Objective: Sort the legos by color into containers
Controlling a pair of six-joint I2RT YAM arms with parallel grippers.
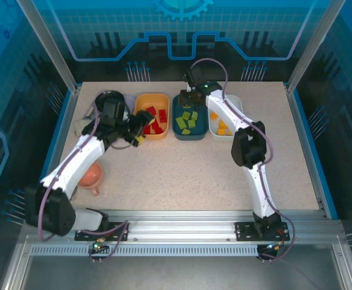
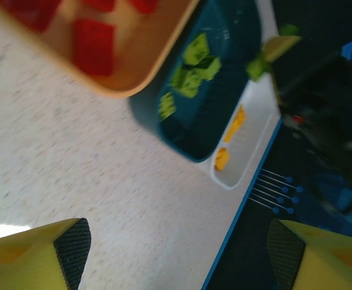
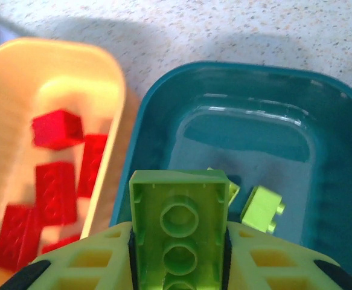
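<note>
Right wrist view has the right fingers [image 3: 112, 244] pinching a green brick [image 3: 179, 211] lengthwise, directly above the teal bin [image 3: 339, 181]; left fingers [image 2: 25, 254] spread.

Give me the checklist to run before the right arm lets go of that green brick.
1. Green brick clamped in the right gripper: ok.
2. Brick over the teal bin, not the orange bin: ok.
3. Teal bin holds only loose green legos: ok.
4. Bare floor in the teal bin for landing: ok.
5. Left gripper open, apart from the teal bin: ok.
6. Drop height above the bin floor: cannot tell.
</note>
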